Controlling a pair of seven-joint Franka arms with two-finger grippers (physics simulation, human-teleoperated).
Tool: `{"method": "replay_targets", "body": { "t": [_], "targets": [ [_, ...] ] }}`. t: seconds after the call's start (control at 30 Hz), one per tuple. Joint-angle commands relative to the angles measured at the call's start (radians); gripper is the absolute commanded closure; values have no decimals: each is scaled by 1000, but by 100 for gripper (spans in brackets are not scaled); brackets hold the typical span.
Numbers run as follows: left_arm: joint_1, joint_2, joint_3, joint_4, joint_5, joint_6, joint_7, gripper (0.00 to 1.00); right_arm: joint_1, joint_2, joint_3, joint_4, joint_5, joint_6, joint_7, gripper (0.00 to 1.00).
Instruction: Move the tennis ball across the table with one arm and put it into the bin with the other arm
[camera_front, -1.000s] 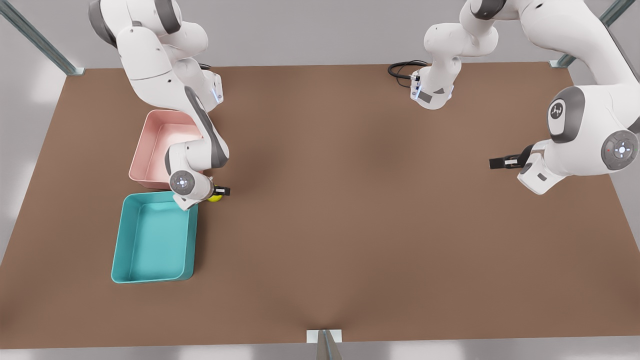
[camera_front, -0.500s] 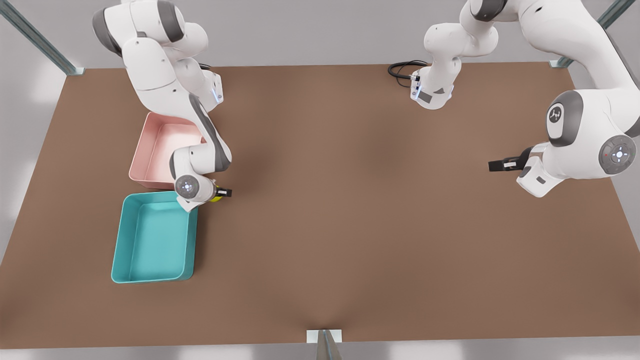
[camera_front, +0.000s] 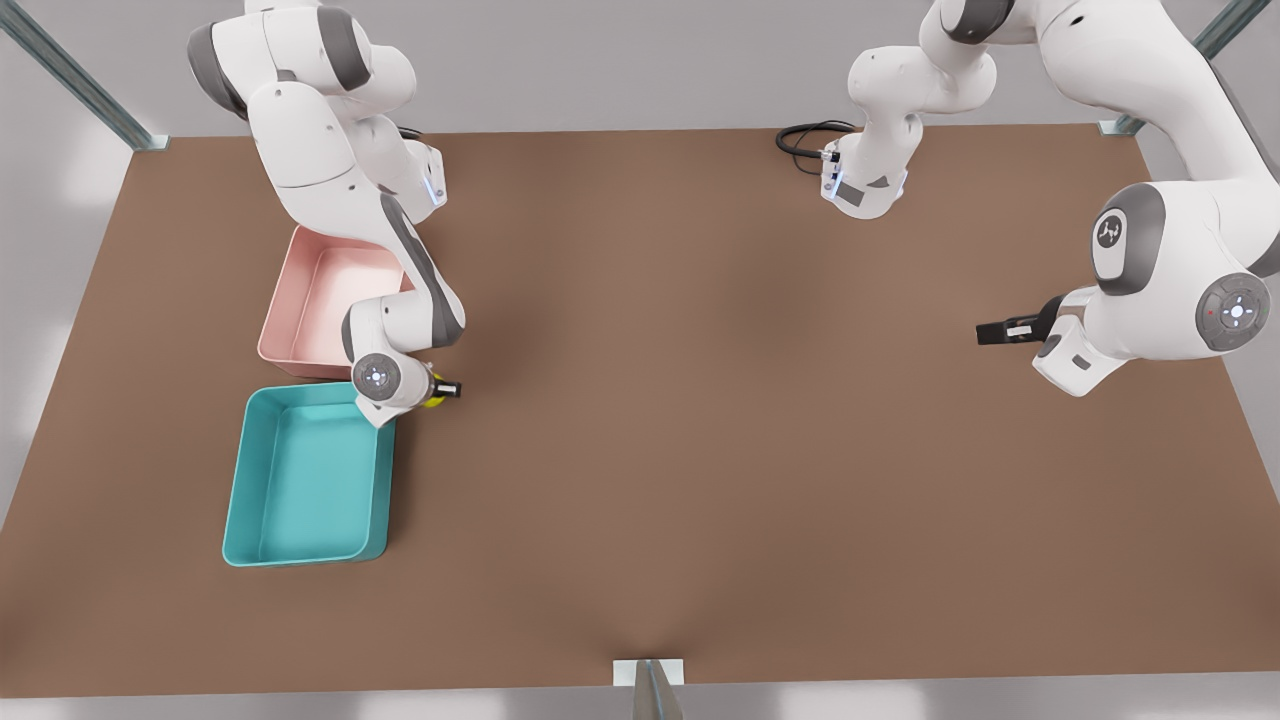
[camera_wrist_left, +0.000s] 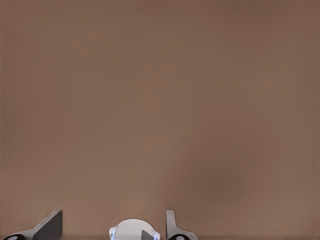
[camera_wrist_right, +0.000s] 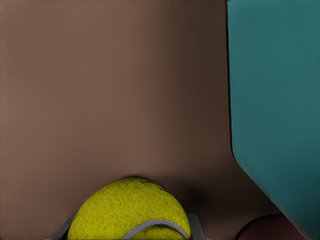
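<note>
Here we have our right gripper (camera_front: 443, 390) clamped on the tennis ball (camera_wrist_right: 131, 209), held just beside the teal bin (camera_front: 305, 480) and still resting on the table (camera_front: 700, 450), ready, we judge, to lift over its rim. Our left gripper (camera_front: 998, 330) waits well apart, fingers (camera_wrist_left: 47, 227) spread and empty.
</note>
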Motion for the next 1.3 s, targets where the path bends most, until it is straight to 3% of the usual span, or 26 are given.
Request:
{"method": "replay_targets", "body": {
  "t": [0.0, 0.3, 0.43, 0.57, 0.6, 0.77, 0.8, 0.87, 0.9, 1.0, 1.07, 1.1, 1.13, 1.27],
  "targets": [
    [1, -3, 0, 0, 0, -2, -9, 0, 0, -2, 1, 15, -12, -16, 9, 32],
    [0, -1, 0, 2, 0, 1, -9, 0, 19, -76, -9, 181, -18, -74, -35, 31],
    [0, 3, 0, 7, 0, 5, -9, 0, -135, -99, -23, 273, -65, -80, -246, 31],
    [0, 3, 0, 8, -1, 5, -9, 0, -283, -9, -23, 368, -65, -76, -497, 30],
    [0, 3, 0, 8, -1, 5, -9, 0, -302, 7, -22, 379, -61, -77, -510, 0],
    [0, 3, 0, 7, -1, 6, -9, 0, -296, 5, -16, 383, -52, -109, -496, 0],
    [0, 3, 0, 7, -1, 6, -9, 0, -291, 7, -13, 452, -12, -231, -487, 0],
    [0, 3, 0, 7, -1, 11, -9, 0, -238, 4, -19, 617, -50, -756, -306, 0],
    [0, 3, 0, 7, -1, 11, -9, 0, -195, 5, -13, 684, -136, -818, -298, 0],
    [-2, 3, 0, 7, -1, 11, -9, 0, -110, -33, -17, 931, -128, -1051, -178, 0],
    [-2, 3, 0, 7, -1, 11, -9, 0, -154, -169, -9, 937, -136, -1099, -177, 0],
    [-2, 3, 0, 8, -1, 11, -9, 0, -307, -286, 123, 871, -125, -1099, -180, 0],
    [-2, 3, 0, 8, -1, 9, -9, 0, -339, -347, 149, 824, -125, -1097, -180, 0],
    [0, 3, 0, 8, -1, 8, -9, 0, -339, -361, 144, 787, -124, -1090, -177, 0]
  ]
}}
